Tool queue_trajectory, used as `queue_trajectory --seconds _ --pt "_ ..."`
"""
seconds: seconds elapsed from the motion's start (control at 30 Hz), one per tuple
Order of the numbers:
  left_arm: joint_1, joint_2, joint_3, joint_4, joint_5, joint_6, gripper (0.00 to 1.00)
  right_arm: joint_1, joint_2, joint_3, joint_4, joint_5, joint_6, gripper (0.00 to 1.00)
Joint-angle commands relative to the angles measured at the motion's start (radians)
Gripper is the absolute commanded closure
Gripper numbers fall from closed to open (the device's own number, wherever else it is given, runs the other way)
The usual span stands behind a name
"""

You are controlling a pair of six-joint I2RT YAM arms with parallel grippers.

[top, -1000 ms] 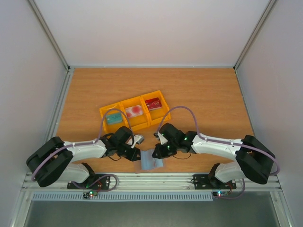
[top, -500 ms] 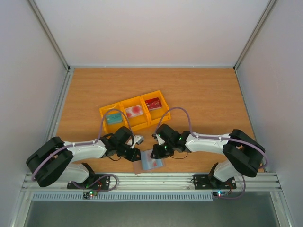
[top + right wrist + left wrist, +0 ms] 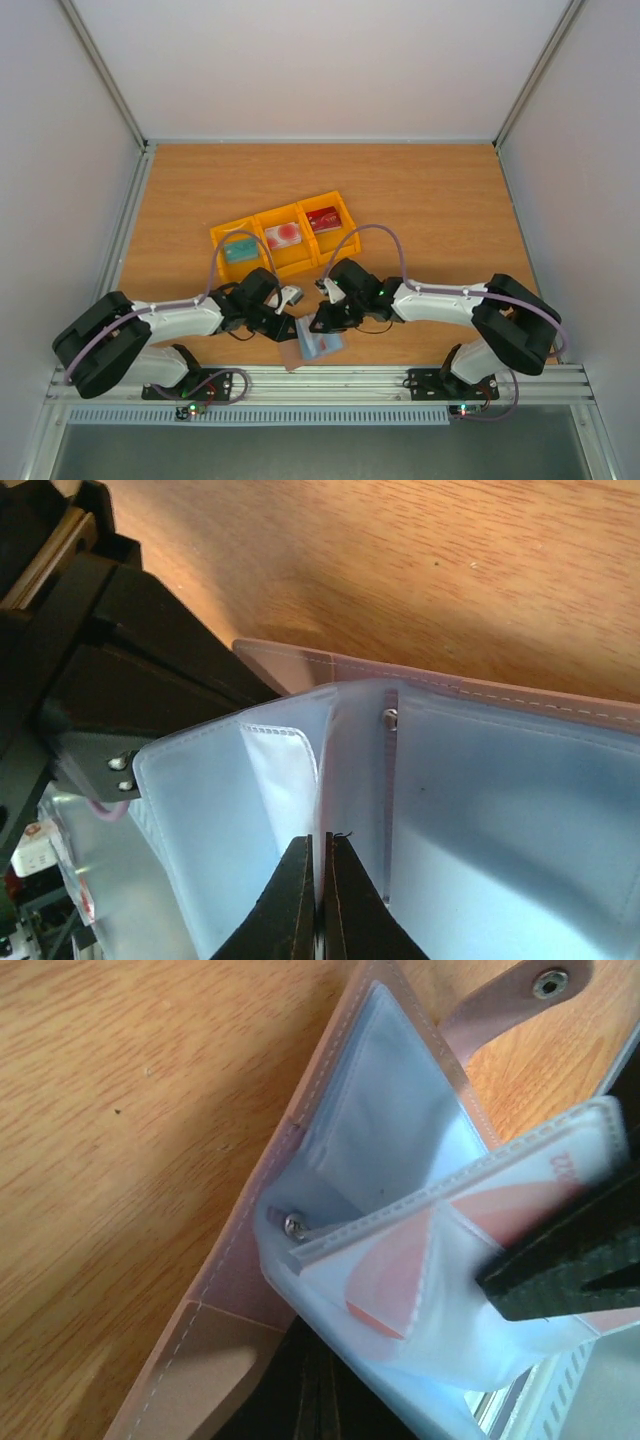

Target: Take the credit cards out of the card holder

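The card holder (image 3: pixel 318 345) lies open at the near edge between both arms, taupe outside and pale blue-grey inside. My left gripper (image 3: pixel 286 327) is shut at its left edge, its dark jaws (image 3: pixel 315 1395) under the blue panel (image 3: pixel 390 1130). My right gripper (image 3: pixel 318 322) is shut on one thin clear sleeve (image 3: pixel 350 750), which stands upright between the fingertips (image 3: pixel 320 845). A whitish card with a red blotch (image 3: pixel 400 1270) sits inside a sleeve. A teal card (image 3: pixel 240 250), a whitish-pink card (image 3: pixel 283 235) and a dark red card (image 3: pixel 322 219) lie in the tray.
The yellow three-compartment tray (image 3: pixel 305 262) stands just beyond both grippers. The metal rail (image 3: pixel 320 380) of the table's near edge runs right in front of the holder. The right gripper's black finger (image 3: pixel 570 1260) crosses the left wrist view.
My right gripper has shifted left over the holder and shut on a sleeve. The holder still lies open, and a red-blotched card still shows.
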Motion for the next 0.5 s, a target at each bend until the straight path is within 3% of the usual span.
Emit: queue_trajectory --seconds 0.0,0.03,0.1,0.2,0.3,0.4,0.47 --pt "-0.005 -0.044 -0.002 0.028 0.007 0.019 1.00 -0.013 -0.097 0.002 -0.043 0.004 0.002 0.99" --pt "-0.005 -0.063 0.002 0.020 0.018 0.027 0.99 -0.020 -0.135 0.009 -0.104 0.032 -0.009 0.99" --pt "-0.005 -0.130 0.011 0.018 0.047 0.058 0.89 -0.035 -0.233 0.021 -0.252 0.099 -0.022 0.99" --pt "-0.004 -0.232 0.030 0.025 0.116 0.091 0.46 -0.040 -0.375 0.063 -0.432 0.220 -0.031 0.99" --pt "0.006 -0.313 0.044 0.007 0.178 0.088 0.18 -0.040 -0.467 0.142 -0.605 0.310 -0.076 0.99" --pt "0.035 -0.397 0.046 0.033 0.194 0.080 0.01 -0.040 -0.544 0.269 -0.786 0.445 -0.137 0.99" --pt "0.062 -0.447 0.053 0.096 0.198 0.070 0.01 -0.040 -0.563 0.368 -0.890 0.530 -0.175 0.99"
